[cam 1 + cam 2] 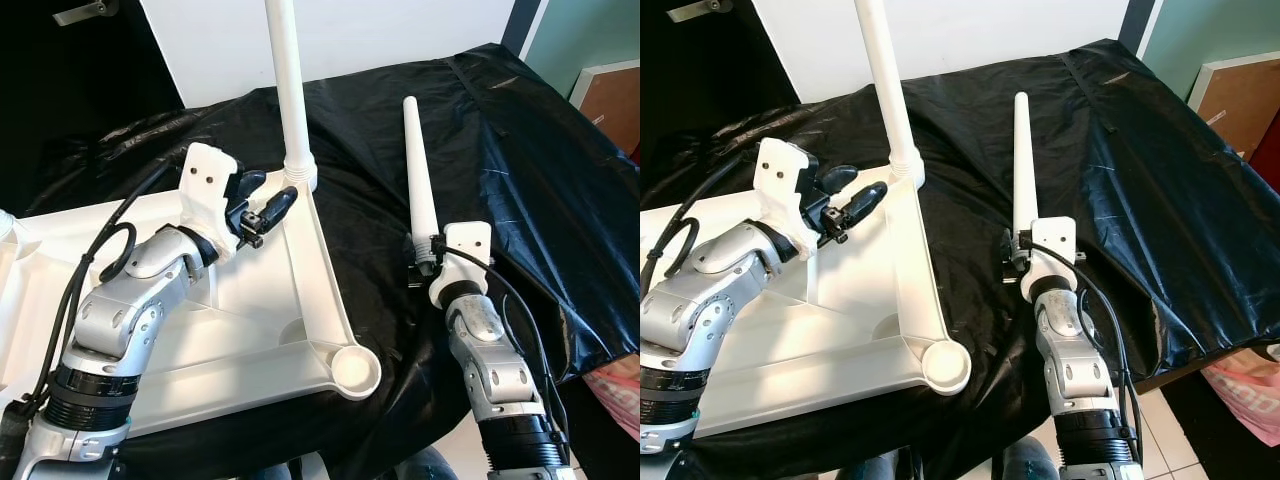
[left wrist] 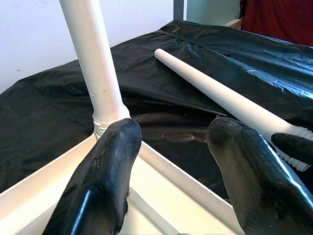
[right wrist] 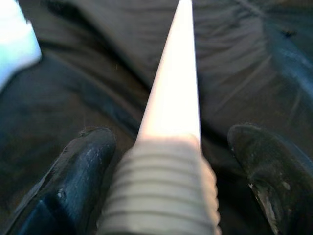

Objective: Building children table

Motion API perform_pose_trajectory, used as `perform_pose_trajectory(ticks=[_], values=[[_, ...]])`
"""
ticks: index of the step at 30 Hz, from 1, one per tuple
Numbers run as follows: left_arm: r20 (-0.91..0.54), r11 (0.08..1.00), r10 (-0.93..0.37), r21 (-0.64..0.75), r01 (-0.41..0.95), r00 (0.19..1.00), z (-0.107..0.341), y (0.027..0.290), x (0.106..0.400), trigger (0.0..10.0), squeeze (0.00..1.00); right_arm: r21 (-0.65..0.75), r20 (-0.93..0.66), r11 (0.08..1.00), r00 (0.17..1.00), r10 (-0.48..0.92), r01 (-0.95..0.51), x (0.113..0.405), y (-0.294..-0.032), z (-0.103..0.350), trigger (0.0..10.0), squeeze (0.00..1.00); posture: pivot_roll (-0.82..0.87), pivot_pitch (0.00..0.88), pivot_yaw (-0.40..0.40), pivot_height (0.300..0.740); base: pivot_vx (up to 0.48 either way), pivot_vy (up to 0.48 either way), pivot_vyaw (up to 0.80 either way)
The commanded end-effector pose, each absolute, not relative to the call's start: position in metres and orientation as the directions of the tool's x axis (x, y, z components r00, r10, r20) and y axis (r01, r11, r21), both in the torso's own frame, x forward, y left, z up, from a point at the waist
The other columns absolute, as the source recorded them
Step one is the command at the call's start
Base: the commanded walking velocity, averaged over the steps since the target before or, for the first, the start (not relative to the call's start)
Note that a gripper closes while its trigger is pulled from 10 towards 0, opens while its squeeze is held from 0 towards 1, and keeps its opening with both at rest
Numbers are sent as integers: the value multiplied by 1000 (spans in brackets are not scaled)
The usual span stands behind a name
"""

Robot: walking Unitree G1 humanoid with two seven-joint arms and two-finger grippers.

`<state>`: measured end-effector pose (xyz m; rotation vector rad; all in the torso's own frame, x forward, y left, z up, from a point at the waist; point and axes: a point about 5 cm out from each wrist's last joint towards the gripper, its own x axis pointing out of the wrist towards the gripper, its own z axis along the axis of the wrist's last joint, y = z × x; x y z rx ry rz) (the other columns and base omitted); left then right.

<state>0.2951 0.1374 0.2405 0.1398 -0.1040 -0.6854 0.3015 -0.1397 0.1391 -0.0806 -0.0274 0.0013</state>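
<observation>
A white children's table top [image 1: 250,330] lies upside down on a surface covered by a black sheet [image 1: 520,150]. One white leg [image 1: 288,80] stands upright in the far corner socket. My left gripper [image 1: 268,198] hovers open just above the table top, close to that leg's base [image 2: 110,115], with nothing between its fingers. A second, loose leg [image 1: 418,180] lies on the sheet, pointing away from me. My right gripper [image 3: 171,142] is open, and its fingers [image 3: 80,166] straddle that leg's ribbed threaded end [image 3: 161,191]. The near corner socket [image 1: 355,370] is empty.
The sheet's front edge drops off beside my right arm, with tiled floor [image 1: 1170,420] and a pink bag [image 1: 618,392] below. A brown board [image 1: 612,100] leans at the far right. A white wall [image 1: 400,30] stands behind and a dark opening [image 1: 70,70] at far left.
</observation>
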Motion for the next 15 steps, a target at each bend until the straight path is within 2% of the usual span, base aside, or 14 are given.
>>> perform_pose_trajectory(ticks=[1,12,13,14,15], values=[[24,644,-758,181,743,651,241,131,290,10000,0,-97,-30,995,999,21,-24,304,-133,130,10000,0,-25,113,57,740,0,0,0],[27,644,-759,184,743,651,241,130,291,10000,0,-125,-95,990,994,49,-60,310,-127,122,10000,0,-26,106,54,740,0,0,0],[29,644,-759,185,742,651,242,130,292,10000,0,-126,-106,990,993,55,-68,313,-126,121,3608,0,-26,99,50,740,0,0,0],[29,644,-759,185,742,651,242,130,292,10000,0,-126,-106,990,993,55,-68,313,-126,121,3608,0,-26,99,50,740,0,0,0],[31,645,-758,187,741,652,242,130,292,10000,0,-124,-107,990,993,56,-69,314,-125,121,941,0,-27,95,49,740,0,0,0]])
